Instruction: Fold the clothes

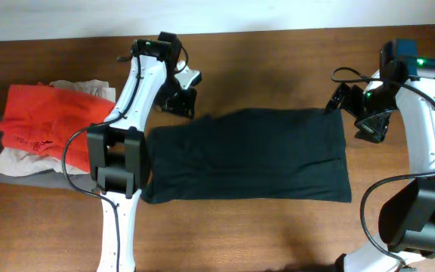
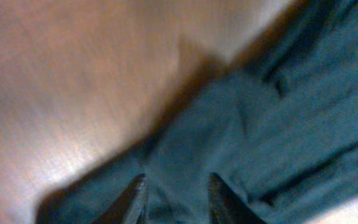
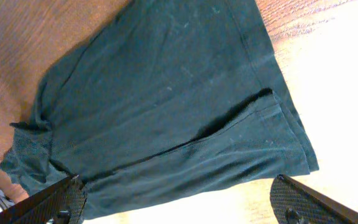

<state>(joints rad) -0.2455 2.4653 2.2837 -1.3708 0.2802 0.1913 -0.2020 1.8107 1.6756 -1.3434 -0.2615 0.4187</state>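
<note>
Lying flat on the table (image 1: pixel 278 234), the black garment (image 1: pixel 251 155) was stretched lengthwise from the left pincer (image 1: pixel 181 102), jaws parted just beside its corner, to the right pincer (image 1: pixel 368 128), spread wide and empty, equally near

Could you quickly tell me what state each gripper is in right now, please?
Left gripper: open, jaws parted over the shirt.
Right gripper: wide open, holding nothing.

Heavy blur over the clothes (image 2: pixel 272 130)
</note>
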